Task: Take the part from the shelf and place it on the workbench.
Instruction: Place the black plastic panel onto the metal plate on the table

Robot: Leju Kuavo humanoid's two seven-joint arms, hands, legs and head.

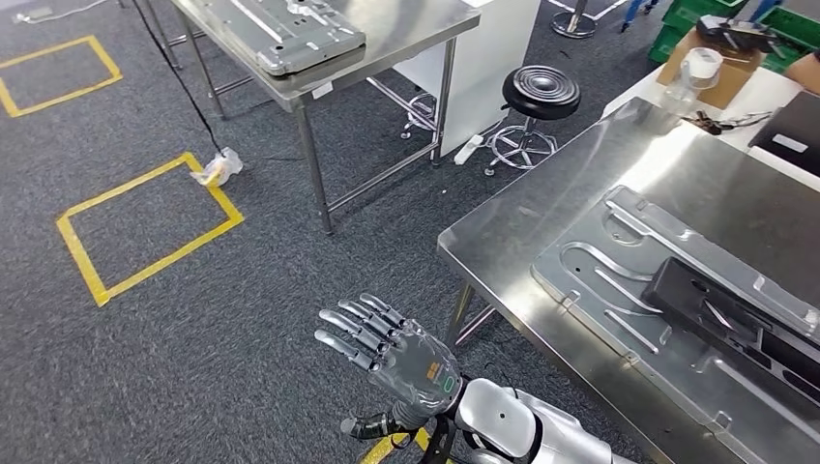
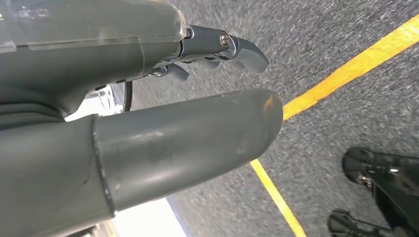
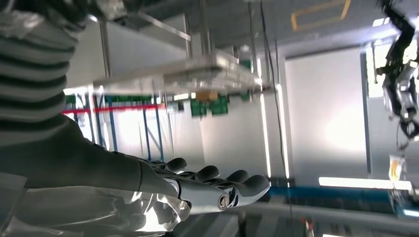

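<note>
A large stamped grey metal plate (image 1: 629,309) lies flat on the steel workbench (image 1: 503,232) at the right, with a black part (image 1: 720,309) resting on top of it. My right hand (image 1: 392,358) hangs over the carpet just left of the workbench corner, fingers stretched out and apart, holding nothing. The left hand's thick thumb (image 2: 188,143) shows over the floor in the left wrist view. My left hand is also spread flat and empty. In the right wrist view another robot's arm (image 3: 398,84) is seen far off.
A second steel table (image 1: 406,39) at the back carries a similar metal plate (image 1: 290,34). A black stool (image 1: 540,92) stands between the tables. Yellow tape squares (image 1: 145,232) mark the grey carpet. A cardboard box (image 1: 720,63) and clutter sit behind the workbench.
</note>
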